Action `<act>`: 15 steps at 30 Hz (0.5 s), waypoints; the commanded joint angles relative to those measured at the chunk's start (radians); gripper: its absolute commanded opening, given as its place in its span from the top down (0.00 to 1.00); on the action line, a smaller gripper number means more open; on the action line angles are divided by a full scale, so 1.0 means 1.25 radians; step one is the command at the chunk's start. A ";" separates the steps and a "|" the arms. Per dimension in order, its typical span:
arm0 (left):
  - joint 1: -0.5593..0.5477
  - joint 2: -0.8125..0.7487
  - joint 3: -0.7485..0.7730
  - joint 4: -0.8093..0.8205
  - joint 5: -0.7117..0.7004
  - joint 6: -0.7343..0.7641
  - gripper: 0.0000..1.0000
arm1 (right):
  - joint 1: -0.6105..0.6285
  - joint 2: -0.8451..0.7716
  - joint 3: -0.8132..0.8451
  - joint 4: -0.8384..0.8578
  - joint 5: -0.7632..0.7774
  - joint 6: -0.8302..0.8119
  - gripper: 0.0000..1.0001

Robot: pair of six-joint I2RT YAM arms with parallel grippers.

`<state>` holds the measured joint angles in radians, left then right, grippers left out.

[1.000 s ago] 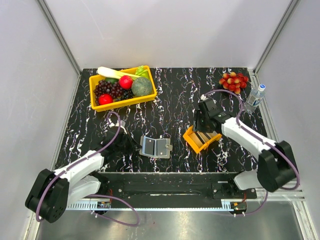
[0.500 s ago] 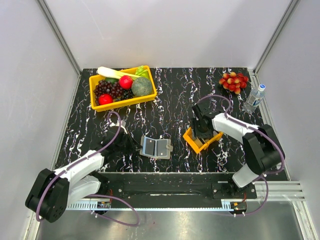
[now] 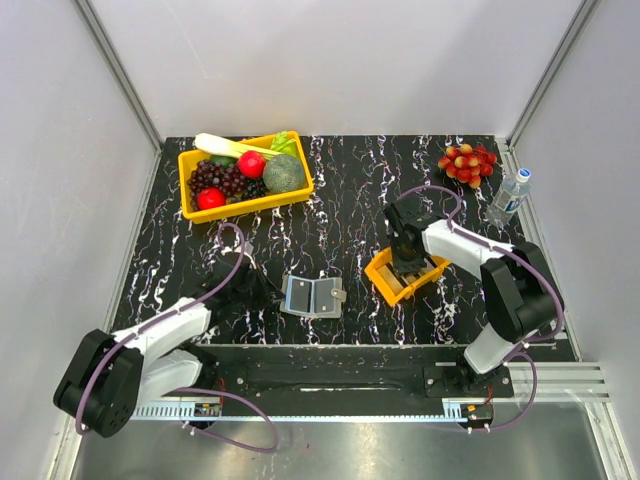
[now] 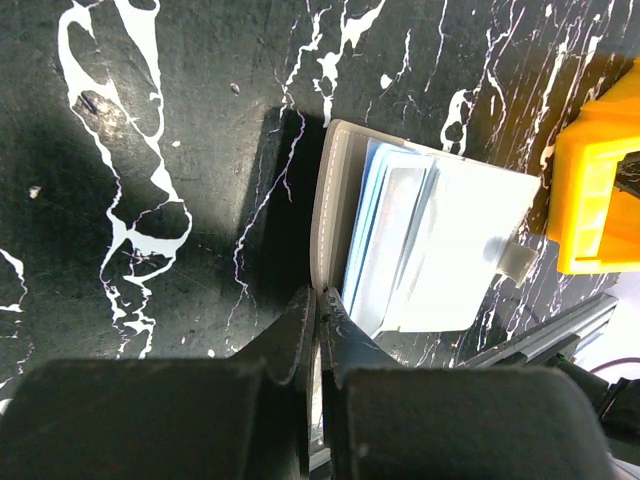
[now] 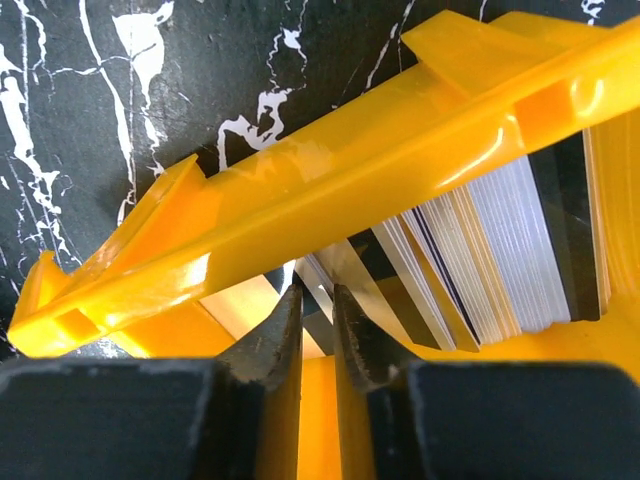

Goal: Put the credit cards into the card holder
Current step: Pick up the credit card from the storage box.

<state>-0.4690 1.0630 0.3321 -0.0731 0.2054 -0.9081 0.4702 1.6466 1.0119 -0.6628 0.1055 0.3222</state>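
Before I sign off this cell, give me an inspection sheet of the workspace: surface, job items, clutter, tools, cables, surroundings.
Surface: black tabletop, white veining.
Job's things: card holder lies open and flat; credit cards stand on edge in the small orange tray.
Clutter: yellow bin of produce, far left; grape bunch and water bottle, far right.
Tools: left tool shut, tips at the holder's edge; right tool inside the tray, jaws narrow about a card edge, grip unconfirmed.
Cables: purple cables loop off both arms, none lying on holder or tray.
Surroundings: pale walls, metal frame posts.
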 commanded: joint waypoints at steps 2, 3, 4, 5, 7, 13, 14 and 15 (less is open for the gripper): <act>-0.003 0.017 0.028 0.045 0.025 0.009 1.00 | 0.004 -0.002 -0.024 0.038 -0.047 -0.010 0.83; -0.003 0.020 0.026 0.046 0.025 0.007 1.00 | 0.004 -0.011 -0.025 0.043 -0.062 -0.016 0.85; -0.003 0.018 0.028 0.046 0.025 0.007 1.00 | 0.004 -0.026 -0.028 0.048 -0.077 -0.018 0.87; -0.003 0.020 0.026 0.047 0.023 0.007 1.00 | 0.004 -0.038 -0.029 0.049 -0.081 -0.021 0.88; -0.002 0.022 0.026 0.047 0.025 0.009 1.00 | 0.004 -0.063 -0.027 0.054 -0.116 -0.021 0.89; -0.003 0.028 0.030 0.050 0.027 0.010 1.00 | 0.004 -0.106 -0.022 0.068 -0.189 -0.015 0.90; -0.003 0.027 0.030 0.051 0.025 0.010 1.00 | 0.004 -0.111 -0.022 0.069 -0.196 -0.012 0.90; -0.003 0.027 0.029 0.050 0.026 0.010 1.00 | 0.004 -0.115 -0.023 0.071 -0.202 -0.011 0.90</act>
<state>-0.4690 1.0950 0.3325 -0.0528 0.2146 -0.9081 0.4702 1.5589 0.9794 -0.6132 -0.0570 0.3065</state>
